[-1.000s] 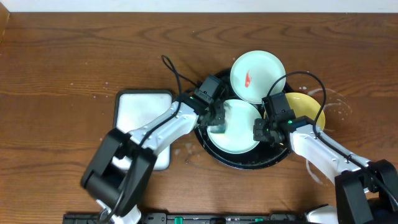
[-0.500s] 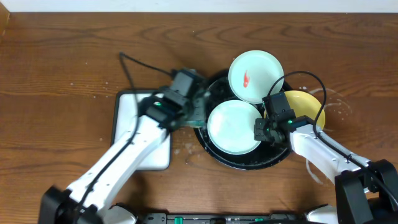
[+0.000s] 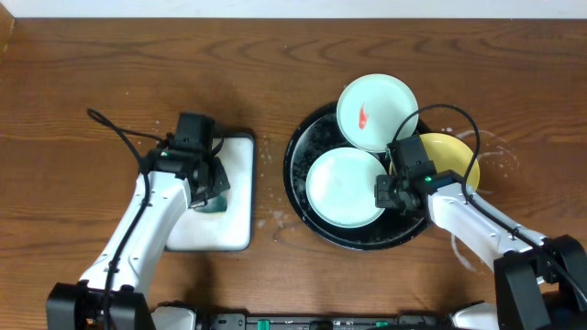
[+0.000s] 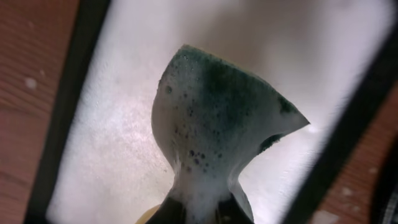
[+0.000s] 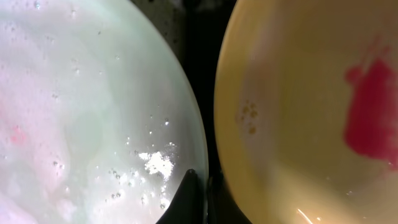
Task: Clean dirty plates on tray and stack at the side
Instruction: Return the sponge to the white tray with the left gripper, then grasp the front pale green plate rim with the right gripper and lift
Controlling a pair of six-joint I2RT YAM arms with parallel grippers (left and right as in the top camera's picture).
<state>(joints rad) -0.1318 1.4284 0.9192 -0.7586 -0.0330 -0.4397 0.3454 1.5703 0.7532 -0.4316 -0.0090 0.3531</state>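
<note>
The black round tray [image 3: 303,206] holds a soapy mint-blue plate [image 3: 341,188]. A second mint plate [image 3: 376,112] with a red smear leans on the tray's far rim. The yellow plate [image 3: 451,156] sits at the tray's right edge and shows a red smear in the right wrist view [image 5: 311,112]. My right gripper [image 3: 387,194] is shut on the right rim of the soapy mint plate [image 5: 93,106]. My left gripper [image 3: 209,192] is over the white tray [image 3: 234,220], shut on a foamy green sponge [image 4: 217,118].
The white dark-rimmed rectangular tray [image 4: 112,155] lies left of the black tray, with brown table between them. Water drops spot the wood near the tray's front left [image 3: 271,220] and beside the yellow plate.
My left arm has swung left from the soapy mint plate to the white tray, carrying the sponge. The right gripper and the plates have not moved.
</note>
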